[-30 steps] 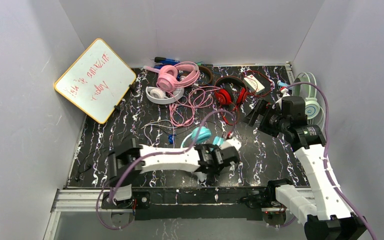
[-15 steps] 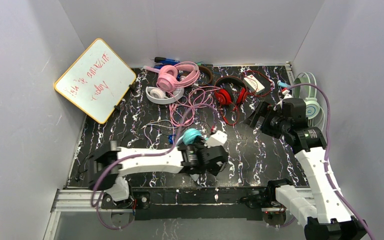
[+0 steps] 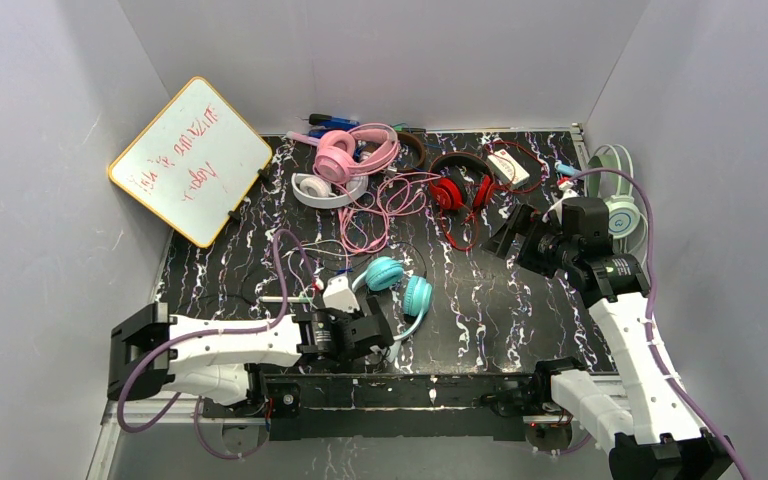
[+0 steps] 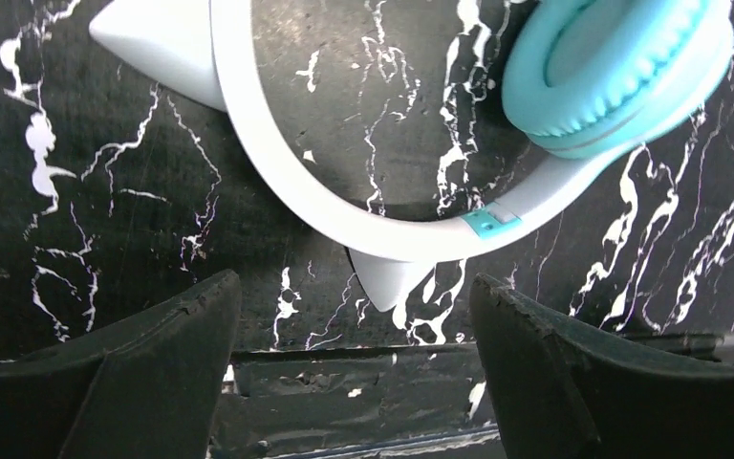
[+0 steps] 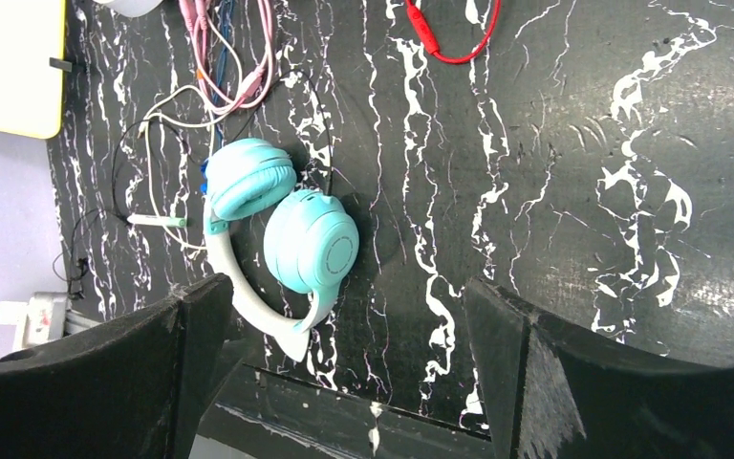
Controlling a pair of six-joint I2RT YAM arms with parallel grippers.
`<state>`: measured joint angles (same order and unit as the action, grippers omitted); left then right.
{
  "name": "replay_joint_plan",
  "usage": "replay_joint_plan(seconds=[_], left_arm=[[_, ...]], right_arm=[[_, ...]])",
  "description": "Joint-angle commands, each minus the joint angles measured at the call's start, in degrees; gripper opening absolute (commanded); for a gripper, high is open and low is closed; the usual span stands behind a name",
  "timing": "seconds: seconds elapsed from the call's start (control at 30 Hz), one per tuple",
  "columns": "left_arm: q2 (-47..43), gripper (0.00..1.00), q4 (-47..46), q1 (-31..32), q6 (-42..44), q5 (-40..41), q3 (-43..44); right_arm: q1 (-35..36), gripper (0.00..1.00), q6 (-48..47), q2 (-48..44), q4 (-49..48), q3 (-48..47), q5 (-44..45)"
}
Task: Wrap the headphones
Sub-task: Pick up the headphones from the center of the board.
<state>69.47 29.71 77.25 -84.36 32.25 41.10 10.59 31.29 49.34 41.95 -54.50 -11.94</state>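
The teal headphones (image 3: 401, 284) lay flat on the table (image 3: 520, 305), near its front edge. They were just beyond the left gripper (image 3: 380, 337), whose jaws stood wide apart with nothing between them. The right gripper (image 3: 505, 232) hovered farther back on the right, equally spread and empty, near the red headphones (image 3: 460, 187).

I saw bare desk (image 3: 490, 300) right of the teal headphones (image 3: 402, 284). Tangled pink cords (image 3: 380, 210), red headphones (image 3: 450, 192) and the whiteboard (image 3: 190, 158) crowded the back and left.
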Motion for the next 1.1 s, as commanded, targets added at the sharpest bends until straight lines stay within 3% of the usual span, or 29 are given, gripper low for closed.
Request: replay_joint_plan(seconds=[0.0, 0.2, 0.3, 0.47, 0.8, 1.07], left_arm=[[2.1, 0.84, 4.4, -0.1, -16.6, 3.2, 0.5], [1.3, 0.74, 4.8, -0.1, -29.8, 6.8, -1.7], [-0.7, 0.72, 4.5, -0.1, -38.1, 8.5, -4.2], [-2.9, 0.71, 6.0, -0.2, -44.7, 11.8, -5.7], [5.9, 0.7, 18.6, -1.7, -47.7, 10.4, 3.2], [12.6, 0.67, 15.0, -7.1, -43.5, 1.4, 4.6]], right_arm=[[0.2, 0.99, 0.0, -0.5, -2.5, 0.2, -3.0], [0.2, 0.97, -1.0, -1.3, -2.6, 1.3, -9.6], [0.2, 0.97, -0.6, -1.5, -2.8, 2.3, -10.1], [0.1, 0.97, -0.3, -1.8, -3.2, 2.1, -9.9], [0.1, 0.97, -0.6, -0.6, -3.3, 1.3, -10.0], [0.1, 0.97, -0.7, 0.0, -3.0, 0.5, -9.7]])
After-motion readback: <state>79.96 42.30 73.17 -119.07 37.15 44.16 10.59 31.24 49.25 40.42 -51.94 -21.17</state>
